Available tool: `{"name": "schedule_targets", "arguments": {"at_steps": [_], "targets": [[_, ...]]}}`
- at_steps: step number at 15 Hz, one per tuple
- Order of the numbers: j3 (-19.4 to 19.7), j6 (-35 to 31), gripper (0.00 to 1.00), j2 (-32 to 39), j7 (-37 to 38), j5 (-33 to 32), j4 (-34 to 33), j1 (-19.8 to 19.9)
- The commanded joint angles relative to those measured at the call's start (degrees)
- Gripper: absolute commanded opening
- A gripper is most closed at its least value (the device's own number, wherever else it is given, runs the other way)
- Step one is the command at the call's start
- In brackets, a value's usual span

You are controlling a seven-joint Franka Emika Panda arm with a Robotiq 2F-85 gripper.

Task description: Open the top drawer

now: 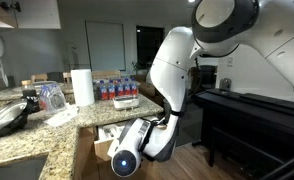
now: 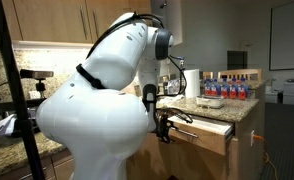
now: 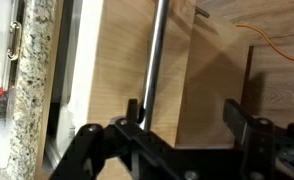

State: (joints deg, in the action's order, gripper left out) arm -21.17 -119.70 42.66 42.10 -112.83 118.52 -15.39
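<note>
With the drawer (image 2: 207, 135) part-open, the released end effector (image 3: 184, 110) frames the handle (image 3: 157, 60) at eleven o'clock; next it probably needs clenching, then pulling.

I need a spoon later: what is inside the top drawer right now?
The top drawer is partly open; a strip of pale interior shows. White items are visible inside, beside the gripper; any other contents are hidden by the granite counter edge and the robot arm.
</note>
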Motion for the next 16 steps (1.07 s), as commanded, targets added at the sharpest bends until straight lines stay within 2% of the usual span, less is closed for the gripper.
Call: {"name": "schedule_targets", "arguments": {"at_steps": [1, 6, 9, 13, 16], "targets": [[-0.91, -0.43, 1.00, -4.02, -2.10, 3.15, 3.08, -0.31], [-1.06, -0.18, 1.00, -6.41, -1.78, 4.25, 2.45, -1.10], [-1.74, -2.93, 1.00, -8.37, -3.91, 6.35, 2.17, -0.34], [-2.59, -9.78, 1.00, -11.56, -10.25, 13.86, 1.96, 0.37], [-3.02, -15.22, 1.00, -17.32, -12.71, 23.19, 3.60, 1.20]]}}
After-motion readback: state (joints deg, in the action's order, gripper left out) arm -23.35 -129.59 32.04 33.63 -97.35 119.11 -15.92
